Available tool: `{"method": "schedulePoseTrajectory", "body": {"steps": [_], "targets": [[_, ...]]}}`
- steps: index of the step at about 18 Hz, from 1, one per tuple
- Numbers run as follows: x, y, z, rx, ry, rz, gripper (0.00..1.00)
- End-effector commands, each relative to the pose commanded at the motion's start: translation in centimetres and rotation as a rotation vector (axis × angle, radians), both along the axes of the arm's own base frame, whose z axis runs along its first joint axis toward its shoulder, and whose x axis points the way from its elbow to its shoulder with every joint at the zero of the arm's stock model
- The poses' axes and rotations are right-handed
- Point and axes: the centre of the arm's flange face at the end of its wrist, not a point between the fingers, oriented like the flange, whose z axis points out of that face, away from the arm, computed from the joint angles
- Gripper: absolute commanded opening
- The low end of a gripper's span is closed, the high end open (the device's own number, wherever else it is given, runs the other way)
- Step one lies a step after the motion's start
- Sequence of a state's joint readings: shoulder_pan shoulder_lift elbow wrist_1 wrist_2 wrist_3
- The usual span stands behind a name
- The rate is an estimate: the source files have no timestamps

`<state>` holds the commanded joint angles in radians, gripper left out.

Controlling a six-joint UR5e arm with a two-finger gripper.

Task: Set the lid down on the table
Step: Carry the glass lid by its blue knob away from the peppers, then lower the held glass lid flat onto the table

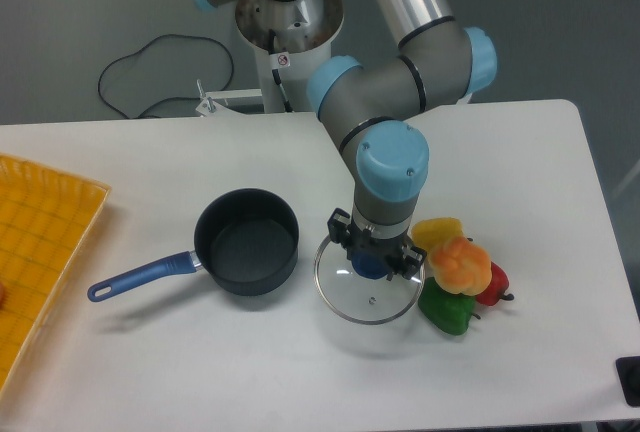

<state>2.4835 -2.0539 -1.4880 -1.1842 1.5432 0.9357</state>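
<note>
The clear glass lid (368, 290) with its metal rim sits low over the white table (250, 372), just right of the saucepan. My gripper (373, 263) comes down from above and is shut on the lid's blue centre knob, which shows between the fingers. Whether the lid's rim touches the table or hovers just above it I cannot tell. A small vent hole shows near the lid's front edge.
A dark saucepan (246, 241) with a blue handle stands left of the lid. Toy peppers, yellow, orange, red and green (458, 274), lie against the lid's right side. A yellow-orange gridded tray (40, 242) lies at the left edge. A black cable (140, 72) trails behind the table.
</note>
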Motion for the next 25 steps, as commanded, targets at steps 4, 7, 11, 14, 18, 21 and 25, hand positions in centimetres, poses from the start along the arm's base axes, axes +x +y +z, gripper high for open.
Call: {"method": "schedulePoseTrajectory", "body": {"steps": [4,7,11,14,18,21,25], "targets": [[0.1,1.2,-1.0,0.012,0.015,0.0,0.52],[0.2,1.7,-2.0,0.011,0.016,0.006,0.52],[0.4,2.0,-2.5,0.004,0.013,0.006,0.52],[0.3,2.3,-3.2,0.007,0.017,0.009,0.52],[0.2,2.6,-4.0,0.011,0.021,0.017,0.52],[0.3,2.9,-4.5,0.014,0.024,0.017,0.52],[0.3,3.3,-5.3,0.013,0.023,0.025,0.52]]}}
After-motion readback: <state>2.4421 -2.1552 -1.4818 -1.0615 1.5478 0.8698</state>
